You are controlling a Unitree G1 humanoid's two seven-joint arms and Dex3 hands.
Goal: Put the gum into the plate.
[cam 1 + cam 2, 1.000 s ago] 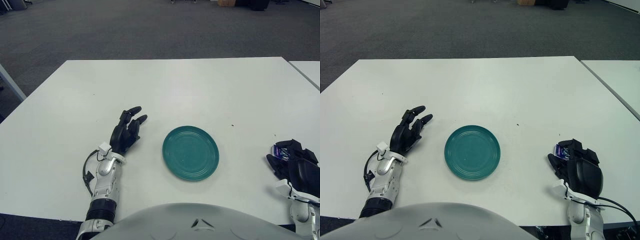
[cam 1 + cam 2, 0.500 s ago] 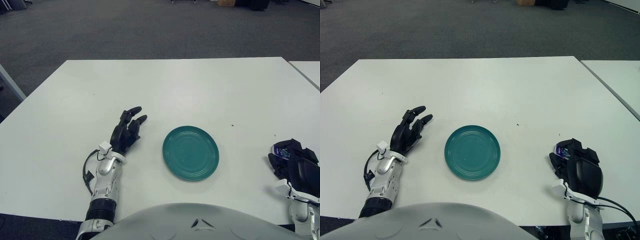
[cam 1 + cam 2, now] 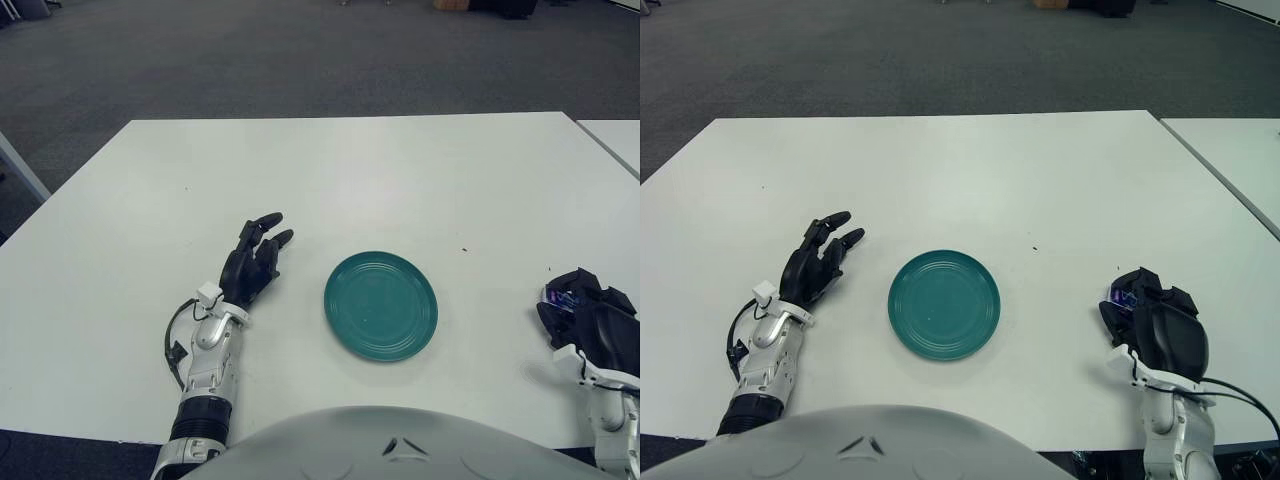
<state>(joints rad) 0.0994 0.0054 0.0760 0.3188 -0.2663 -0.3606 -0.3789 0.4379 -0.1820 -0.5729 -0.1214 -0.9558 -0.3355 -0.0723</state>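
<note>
A round teal plate (image 3: 944, 305) lies on the white table (image 3: 970, 180) just in front of me. My right hand (image 3: 1152, 325) is at the table's right front, well to the right of the plate, its black fingers curled over a small purple and white gum pack (image 3: 1126, 299) of which only a corner shows. My left hand (image 3: 818, 263) shows left of the plate with its fingers stretched out and nothing in them.
A second white table (image 3: 1230, 160) stands close on the right, with a narrow gap between the two. Dark carpet lies beyond the far edge.
My right hand has lifted and shifted slightly forward with the gum in it. The left hand and plate have not moved.
</note>
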